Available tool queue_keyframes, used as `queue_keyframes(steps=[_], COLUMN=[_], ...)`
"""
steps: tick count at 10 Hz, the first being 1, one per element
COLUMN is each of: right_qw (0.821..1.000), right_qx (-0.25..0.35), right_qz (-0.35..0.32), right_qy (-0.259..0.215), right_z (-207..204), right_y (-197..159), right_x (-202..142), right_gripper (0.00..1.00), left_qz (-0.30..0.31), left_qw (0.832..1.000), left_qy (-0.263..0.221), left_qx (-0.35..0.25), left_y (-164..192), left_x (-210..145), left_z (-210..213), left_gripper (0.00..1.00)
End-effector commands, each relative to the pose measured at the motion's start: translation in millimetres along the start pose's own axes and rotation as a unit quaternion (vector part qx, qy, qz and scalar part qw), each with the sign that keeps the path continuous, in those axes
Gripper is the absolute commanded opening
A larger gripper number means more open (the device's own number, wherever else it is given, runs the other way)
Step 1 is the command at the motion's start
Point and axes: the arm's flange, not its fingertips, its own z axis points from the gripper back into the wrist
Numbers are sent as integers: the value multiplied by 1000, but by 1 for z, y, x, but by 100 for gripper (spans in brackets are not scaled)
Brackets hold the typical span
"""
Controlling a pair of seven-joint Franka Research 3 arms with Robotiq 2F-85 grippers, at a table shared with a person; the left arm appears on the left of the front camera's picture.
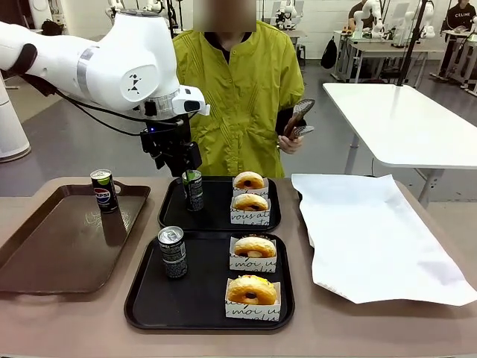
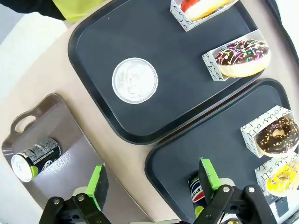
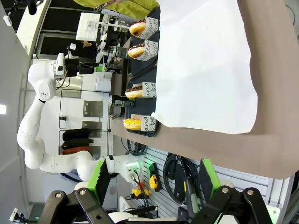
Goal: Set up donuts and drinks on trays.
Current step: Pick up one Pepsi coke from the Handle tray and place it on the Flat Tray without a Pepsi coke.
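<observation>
Cans slick, stiff, tippy.
Your left gripper (image 1: 184, 165) hangs open above the black trays' left edges; right gripper (image 3: 152, 179) open too; grip mid-body.

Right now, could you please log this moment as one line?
left tool: open, above black trays' left edges | near tray: can, two donuts | brown tray: one can | right tool: open, empty

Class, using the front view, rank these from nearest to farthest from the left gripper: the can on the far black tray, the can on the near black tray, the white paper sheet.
1. Can on the far black tray, just beyond the left gripper.
2. Can on the near black tray, toward the robot.
3. White paper sheet, far right.
</observation>
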Motion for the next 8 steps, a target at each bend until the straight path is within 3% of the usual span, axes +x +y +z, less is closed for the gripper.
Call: queue_keyframes(steps=[1,3,5,8], right_qw=[1000,1000,1000,1000], right_qx=[11,11,11,11], right_qz=[7,7,7,7], right_qy=[-5,-5,-5,-5], right_z=[-2,-2,-2,-2], right_y=[0,0,0,0], right_x=[0,0,0,0], right_gripper=[100,100,100,100], left_qz=[0,19,33,62], left_qw=[1000,997,995,995], left_qy=[0,18,7,31], left_qx=[0,-67,-92,-68], left_y=[0,48,84,148], left_x=[-1,-38,-112,-150], left_z=[0,35,44,53], left_gripper=[100,100,100,100])
